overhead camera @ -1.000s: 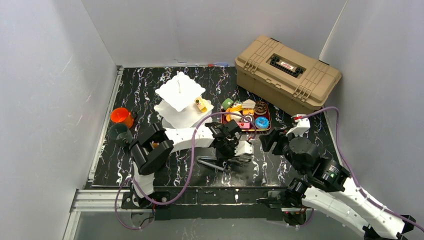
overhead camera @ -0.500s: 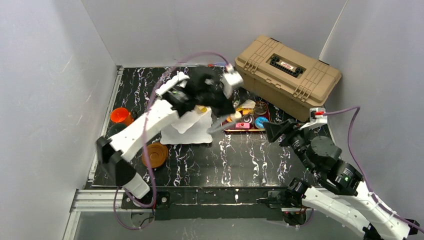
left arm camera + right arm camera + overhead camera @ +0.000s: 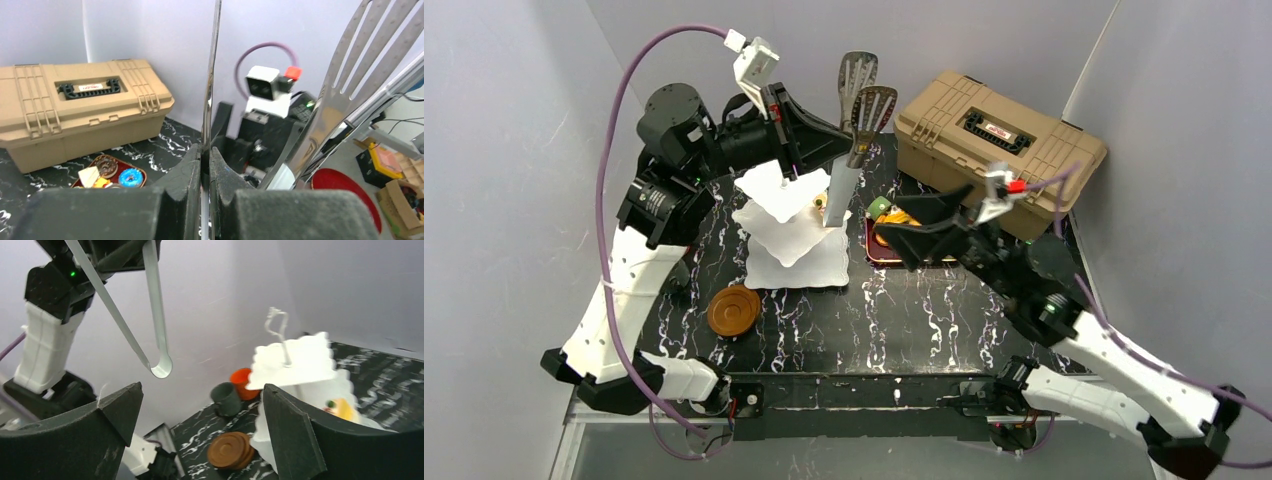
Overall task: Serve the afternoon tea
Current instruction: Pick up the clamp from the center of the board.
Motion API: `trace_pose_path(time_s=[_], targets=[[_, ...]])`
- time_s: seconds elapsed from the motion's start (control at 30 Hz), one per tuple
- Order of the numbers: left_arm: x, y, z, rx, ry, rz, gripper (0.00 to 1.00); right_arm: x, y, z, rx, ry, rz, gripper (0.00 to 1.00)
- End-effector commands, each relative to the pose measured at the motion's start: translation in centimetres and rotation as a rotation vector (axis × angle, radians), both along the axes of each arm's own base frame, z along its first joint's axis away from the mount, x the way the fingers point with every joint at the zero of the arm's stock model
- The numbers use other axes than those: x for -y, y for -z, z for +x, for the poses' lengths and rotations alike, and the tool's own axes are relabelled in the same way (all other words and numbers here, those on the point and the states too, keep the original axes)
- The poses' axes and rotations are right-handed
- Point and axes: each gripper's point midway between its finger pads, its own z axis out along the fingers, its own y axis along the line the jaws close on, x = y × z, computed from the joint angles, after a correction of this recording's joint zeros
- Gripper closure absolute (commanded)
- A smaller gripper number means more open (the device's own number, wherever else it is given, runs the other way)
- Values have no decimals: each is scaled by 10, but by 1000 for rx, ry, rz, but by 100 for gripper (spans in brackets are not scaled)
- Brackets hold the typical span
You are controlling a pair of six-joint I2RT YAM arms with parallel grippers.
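Observation:
The white three-tier stand [image 3: 789,215] stands mid-table with a yellow pastry [image 3: 342,409] on a lower plate. My left gripper [image 3: 849,145] is raised high above the stand and shut on one arm of the metal tongs [image 3: 212,75], whose heads point upward. My right gripper [image 3: 914,222] is open and empty above the red tray of pastries [image 3: 112,175], hiding most of it from above. A stack of brown saucers [image 3: 733,310] lies in front of the stand. The orange cup [image 3: 241,381] and the dark cup [image 3: 227,399] stand by the left wall.
The tan toolbox [image 3: 999,150] sits shut at the back right, just behind the tray. Grey walls close in three sides. The left arm reaches high over the left half of the table.
My left arm has swung up from the tray, carrying the tongs high over the stand. My right gripper has moved left over the tray and opened wider.

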Motion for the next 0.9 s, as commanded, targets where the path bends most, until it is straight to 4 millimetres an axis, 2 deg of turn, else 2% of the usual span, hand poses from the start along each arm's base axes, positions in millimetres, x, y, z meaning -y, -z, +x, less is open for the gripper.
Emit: trace_pose_path(time_s=[0.0, 0.2, 0.3, 0.43, 0.87], targets=[[-5, -25, -20, -6, 45, -86, 100, -31, -70, -41, 228, -287, 192, 2], [-14, -21, -39, -24, 80, -98, 100, -30, -102, -56, 365, -346, 288, 2], [-16, -20, -52, -32, 137, -114, 100, -41, -101, -56, 343, -396, 290, 2], [-20, -28, -73, -20, 213, -135, 100, -43, -102, -62, 333, -452, 316, 4], [-19, -28, -86, -28, 295, -135, 100, -60, -113, -48, 284, -468, 348, 18]])
